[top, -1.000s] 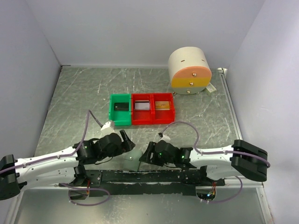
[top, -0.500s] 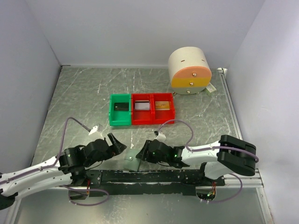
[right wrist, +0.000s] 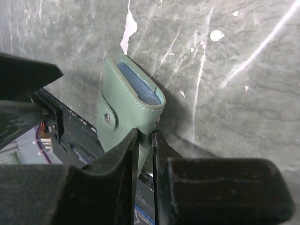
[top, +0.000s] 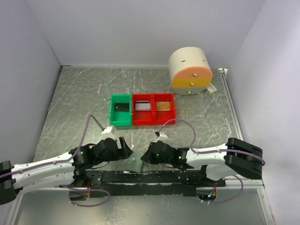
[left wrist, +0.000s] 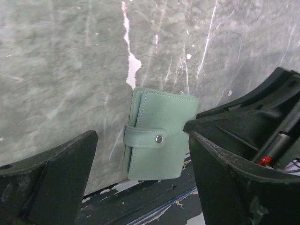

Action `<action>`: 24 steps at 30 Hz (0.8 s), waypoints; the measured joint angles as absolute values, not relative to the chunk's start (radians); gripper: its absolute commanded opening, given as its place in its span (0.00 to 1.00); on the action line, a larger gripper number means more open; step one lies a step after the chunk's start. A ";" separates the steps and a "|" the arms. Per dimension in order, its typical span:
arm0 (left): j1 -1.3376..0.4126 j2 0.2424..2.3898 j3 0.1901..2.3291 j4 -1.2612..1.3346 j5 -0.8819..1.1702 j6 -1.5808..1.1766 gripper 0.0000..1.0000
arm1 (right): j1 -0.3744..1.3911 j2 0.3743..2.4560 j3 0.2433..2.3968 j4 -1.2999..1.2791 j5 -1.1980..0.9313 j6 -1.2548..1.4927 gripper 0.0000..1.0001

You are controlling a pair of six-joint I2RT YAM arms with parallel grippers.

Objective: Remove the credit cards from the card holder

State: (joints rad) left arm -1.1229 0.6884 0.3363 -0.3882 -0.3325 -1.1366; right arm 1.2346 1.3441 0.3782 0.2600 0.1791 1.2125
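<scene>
Right wrist: edge of card holder point(right wrist: 125, 104) inside right gripper point(right wrist: 145, 134)

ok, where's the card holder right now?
In the top view, the card holder sits snapped shut at the centre of the table's near edge, between the left gripper and the right gripper, which is at its edge.

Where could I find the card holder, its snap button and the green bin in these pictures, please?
card holder point(left wrist: 164, 110): left wrist view, on its front cover above the strap.
snap button point(left wrist: 159, 138): left wrist view, on the stud's centre.
green bin point(top: 121, 123): top view, on its near wall.
</scene>
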 measured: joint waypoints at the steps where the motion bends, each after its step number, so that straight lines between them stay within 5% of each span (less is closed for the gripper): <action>1: -1.123 0.731 0.349 -0.362 -0.322 -1.116 0.89 | 1.235 1.322 0.369 0.254 0.180 1.205 0.11; 13: -1.163 1.164 0.593 -0.213 -0.241 -0.887 0.78 | 1.167 1.015 0.302 0.042 0.208 1.097 0.11; 24: -1.215 1.288 0.684 -0.206 -0.247 -0.791 0.65 | 1.034 1.020 0.304 0.021 0.047 1.029 0.14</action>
State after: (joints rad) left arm -1.2148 1.2881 0.6838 -0.2062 -0.2474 -0.7910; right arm 1.0344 1.0203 0.3042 0.0212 0.0471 1.0290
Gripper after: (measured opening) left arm 0.667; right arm 0.125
